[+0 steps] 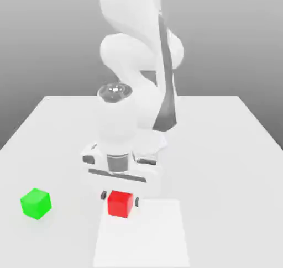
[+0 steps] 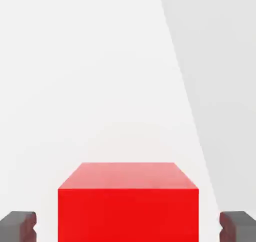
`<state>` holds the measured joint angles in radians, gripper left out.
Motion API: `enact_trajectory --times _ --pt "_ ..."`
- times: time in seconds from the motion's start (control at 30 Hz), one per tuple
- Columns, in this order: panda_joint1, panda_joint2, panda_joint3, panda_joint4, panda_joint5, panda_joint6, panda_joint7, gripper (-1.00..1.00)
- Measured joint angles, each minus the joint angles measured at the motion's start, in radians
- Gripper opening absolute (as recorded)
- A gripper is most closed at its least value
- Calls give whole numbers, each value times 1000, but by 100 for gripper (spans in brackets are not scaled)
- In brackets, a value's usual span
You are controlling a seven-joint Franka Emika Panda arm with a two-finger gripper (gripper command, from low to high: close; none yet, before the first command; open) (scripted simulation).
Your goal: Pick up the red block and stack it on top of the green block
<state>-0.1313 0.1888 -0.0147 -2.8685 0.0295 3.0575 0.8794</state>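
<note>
Gripper (image 1: 120, 198) wide astride red block (image 1: 120, 204), gap at each side, likely for a centred squeeze; green block (image 1: 36, 203) well apart, apparently to serve as base.

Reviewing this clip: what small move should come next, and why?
Probably close the pincer on the red block: its fingers stand on either side of the block, with a gap at each in the hand view, so it looks lined up but not yet gripped.
</note>
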Motion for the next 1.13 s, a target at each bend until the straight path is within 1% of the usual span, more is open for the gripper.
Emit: enact_trajectory --times 0.17,0.4,0.47,0.8,0.87,0.97,1.0,1.13 --pt "-3 -2 2 0 -4 -1 3 -100" --pt "-1 -232 -8 -33 -32 -199 23 -100" --pt "-35 -259 -31 -14 -38 -245 23 -100" --pt "-330 -209 -203 197 -36 -405 -10 -100" --pt "-405 -158 -184 215 -14 -374 -29 -100" --pt "-389 -55 -148 225 32 -282 -62 -100" --pt "-394 -20 -138 227 48 -250 -74 100" --pt "-394 -20 -138 227 48 -250 -74 100"
